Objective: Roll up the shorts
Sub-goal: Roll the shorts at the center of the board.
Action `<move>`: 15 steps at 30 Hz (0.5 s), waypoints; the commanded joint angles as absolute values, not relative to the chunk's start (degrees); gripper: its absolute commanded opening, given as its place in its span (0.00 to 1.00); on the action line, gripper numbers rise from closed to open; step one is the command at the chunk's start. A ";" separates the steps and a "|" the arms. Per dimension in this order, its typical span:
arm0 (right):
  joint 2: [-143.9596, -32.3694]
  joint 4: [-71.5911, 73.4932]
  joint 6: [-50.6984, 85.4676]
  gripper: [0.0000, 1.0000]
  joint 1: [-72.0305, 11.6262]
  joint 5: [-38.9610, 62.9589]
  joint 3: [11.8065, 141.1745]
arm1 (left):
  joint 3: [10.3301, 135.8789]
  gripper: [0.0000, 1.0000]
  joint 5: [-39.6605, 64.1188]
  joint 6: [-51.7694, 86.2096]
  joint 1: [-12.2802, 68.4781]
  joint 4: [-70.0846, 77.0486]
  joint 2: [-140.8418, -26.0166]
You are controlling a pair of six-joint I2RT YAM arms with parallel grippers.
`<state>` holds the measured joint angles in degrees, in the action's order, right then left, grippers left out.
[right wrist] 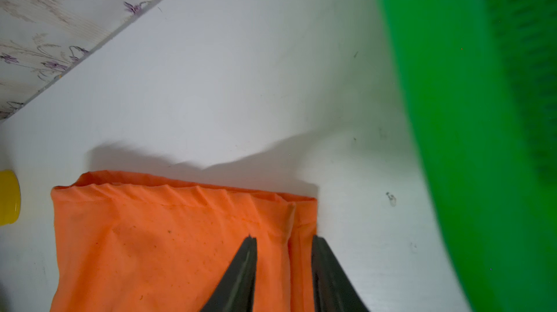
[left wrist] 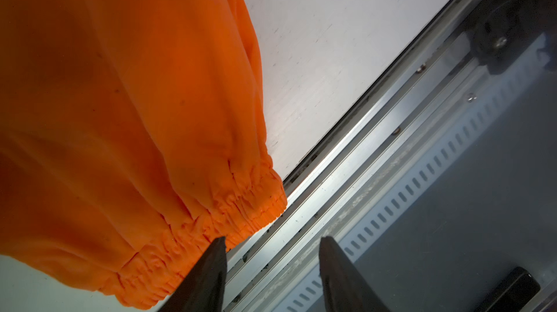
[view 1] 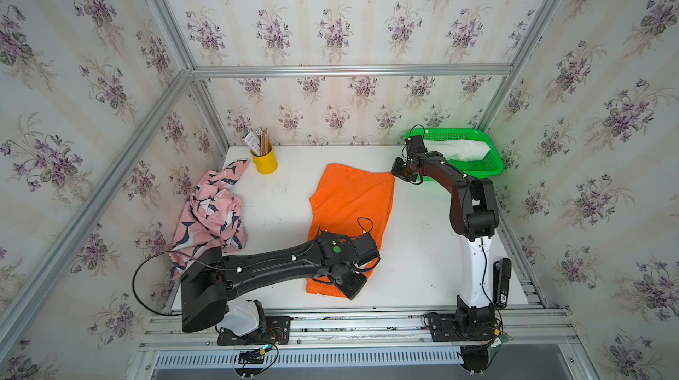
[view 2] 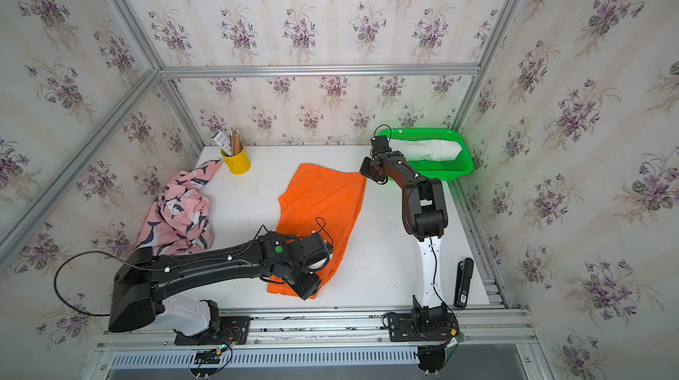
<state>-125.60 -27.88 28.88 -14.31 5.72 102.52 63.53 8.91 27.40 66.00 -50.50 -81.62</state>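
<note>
The orange shorts [view 1: 349,205] lay spread flat mid-surface [view 1: 415,249]. The left gripper [left wrist: 272,242] stood released beside their near waistband. The right gripper [right wrist: 283,239] hung unclenched over their far right corner, grasping nothing.

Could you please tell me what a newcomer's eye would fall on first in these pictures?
The orange shorts stand out first, lying flat in the middle of the white table, with the left end effector open by their waistband and the right end effector open over their far hem. Next come the crumpled pink whale-print shorts at the left edge and the green basket in the far right corner, holding white shorts.
</note>
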 commanded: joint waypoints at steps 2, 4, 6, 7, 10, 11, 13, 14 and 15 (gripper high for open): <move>-118.52 -29.80 25.58 0.35 -17.75 0.51 100.49 | 63.76 0.54 0.55 30.05 61.67 -55.25 -77.95; -114.98 -29.28 25.49 0.35 -19.94 3.11 96.26 | 62.26 0.53 0.31 31.02 57.61 -56.88 -77.61; -111.62 -27.52 25.72 0.35 -22.50 7.26 90.49 | 60.03 0.52 1.84 31.02 53.70 -56.83 -78.00; -110.73 -26.35 25.85 0.35 -23.59 9.67 87.75 | 59.29 0.52 3.02 30.74 52.47 -56.25 -78.49; -110.94 -24.70 26.75 0.32 -25.74 17.11 82.18 | 57.35 0.50 5.71 31.12 50.10 -53.99 -80.66; -111.12 -23.09 27.04 0.32 -26.08 18.00 80.25 | 56.79 0.50 6.34 31.29 49.61 -53.07 -82.37; -112.44 -19.71 27.66 0.31 -26.26 17.99 76.97 | 55.53 0.48 7.30 31.55 48.84 -50.83 -84.36; -114.03 -18.45 27.44 0.30 -25.99 17.85 76.66 | 54.75 0.46 7.99 31.25 48.57 -49.45 -85.64; -115.74 -16.77 26.88 0.28 -25.80 17.38 76.86 | 54.35 0.46 8.54 30.74 48.39 -47.82 -86.63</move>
<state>-112.92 -22.41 26.96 -25.91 15.03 77.84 55.40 6.20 30.59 49.06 -51.66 -84.64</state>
